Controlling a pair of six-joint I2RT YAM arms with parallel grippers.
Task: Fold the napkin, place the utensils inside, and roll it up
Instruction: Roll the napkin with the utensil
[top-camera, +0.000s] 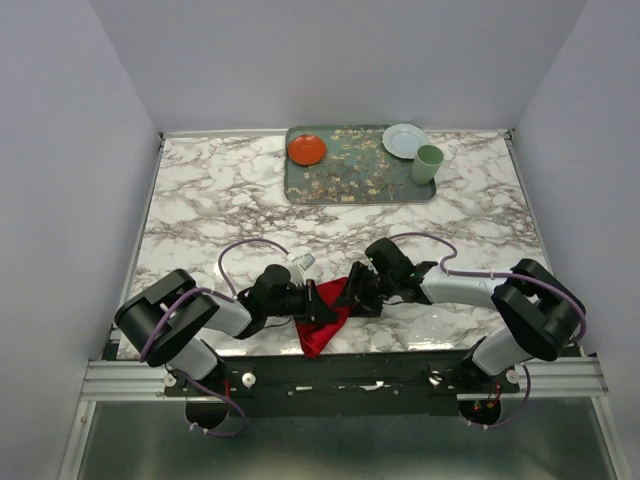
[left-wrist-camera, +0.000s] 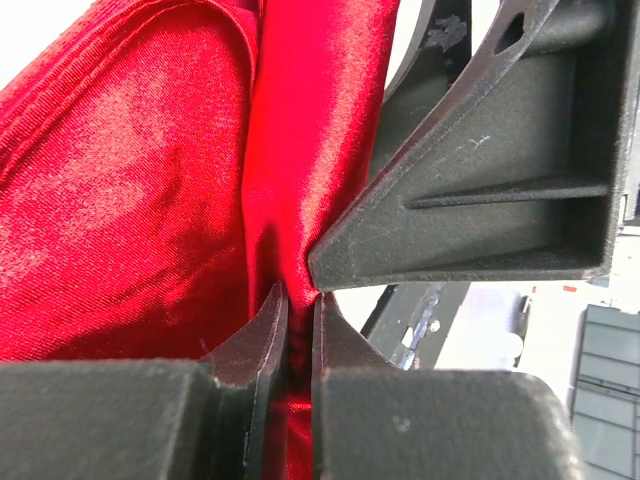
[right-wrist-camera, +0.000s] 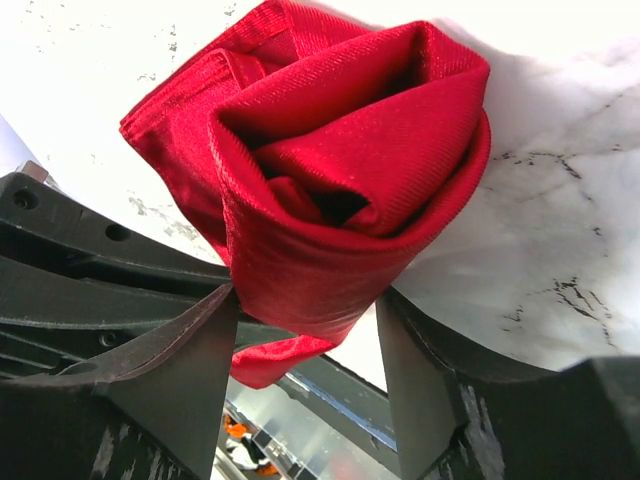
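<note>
The red napkin (top-camera: 322, 318) lies rolled into a loose bundle near the table's front edge, between the two arms. One end of it reaches that edge. My left gripper (top-camera: 305, 300) is shut on a thin fold of the napkin (left-wrist-camera: 150, 200), with cloth pinched between its narrow jaws (left-wrist-camera: 300, 295). My right gripper (top-camera: 352, 292) straddles the open end of the rolled napkin (right-wrist-camera: 340, 180). Both fingertips of this gripper (right-wrist-camera: 308, 300) press the roll's sides. The utensils are hidden from view.
At the back of the marble table stands a patterned grey-green tray (top-camera: 360, 165) with a small orange-red plate (top-camera: 307, 150) on it. A white plate (top-camera: 404, 140) and a pale green cup (top-camera: 428, 163) stand at its right end. The table's front edge runs just below the napkin.
</note>
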